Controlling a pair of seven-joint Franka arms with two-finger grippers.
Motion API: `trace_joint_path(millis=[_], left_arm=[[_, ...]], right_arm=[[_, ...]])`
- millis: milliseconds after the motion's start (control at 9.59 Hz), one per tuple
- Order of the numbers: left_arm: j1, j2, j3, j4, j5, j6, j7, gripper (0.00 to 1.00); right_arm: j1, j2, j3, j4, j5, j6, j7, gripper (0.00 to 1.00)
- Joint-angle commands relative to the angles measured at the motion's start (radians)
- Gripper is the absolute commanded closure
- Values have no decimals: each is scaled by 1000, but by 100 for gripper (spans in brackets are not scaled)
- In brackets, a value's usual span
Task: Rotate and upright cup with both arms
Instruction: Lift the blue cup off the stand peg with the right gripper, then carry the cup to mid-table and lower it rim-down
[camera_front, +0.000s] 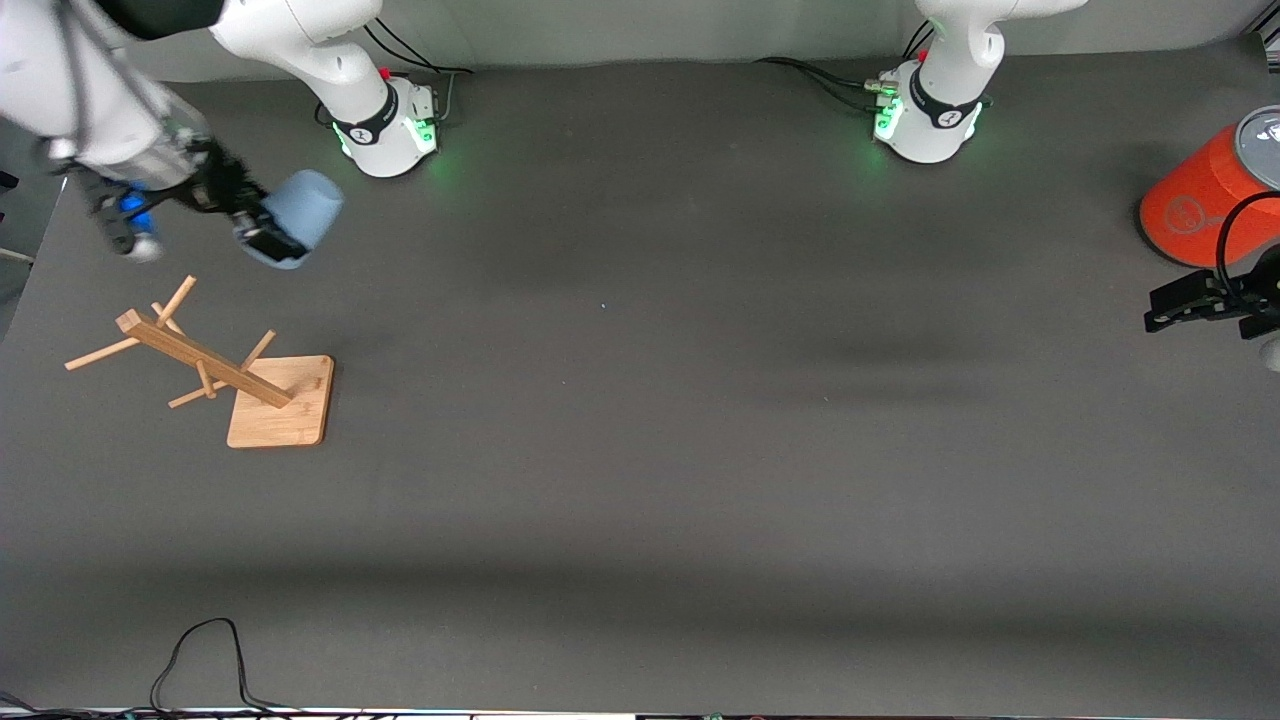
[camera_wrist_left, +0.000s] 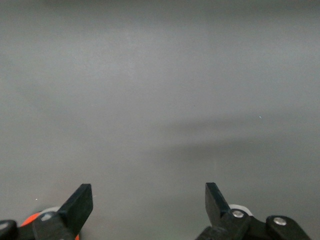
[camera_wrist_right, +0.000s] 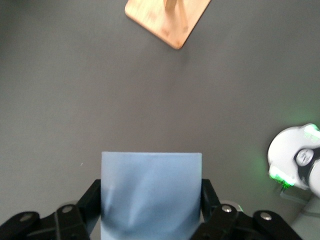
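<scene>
Front view: right claw (camera_front: 262, 232) clamps cup (camera_front: 303, 213) aloft; left claw (camera_front: 1178, 305) agape.

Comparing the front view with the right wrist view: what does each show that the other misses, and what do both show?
Front view only: the left gripper, fingers open, waiting over the table beside the orange cylinder at the left arm's end; also the wooden rack's post and pegs.

Right wrist view only: the fingers pressed against opposite sides of the cup.

Both: the right gripper holding the pale-blue cup in the air at the right arm's end, the rack's square base and the right arm's green-lit base.
</scene>
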Motion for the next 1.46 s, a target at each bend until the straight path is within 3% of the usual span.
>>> trace_joint_path(millis=[0,417,626,1043,1356], left_arm=[[7,-7,0,7,-9,-21,22,0],[4,1,-2,7,-9,-18,27,0],[-5,4,-3,7,-9,-15,26,0],[-11,10,-7,6,-10,-13,22,0],[-8,16,-7,6,-12,-16,26,0]], right_arm=[[169,122,-10,119,30,4,259,53],[423,517,-11,437,73,94,754,53],[494,692,-10,570,74,152,931,53],[591,978,-11,722,62,252,1141,53],[620,1133,-11,820,57,284,1244,53]])
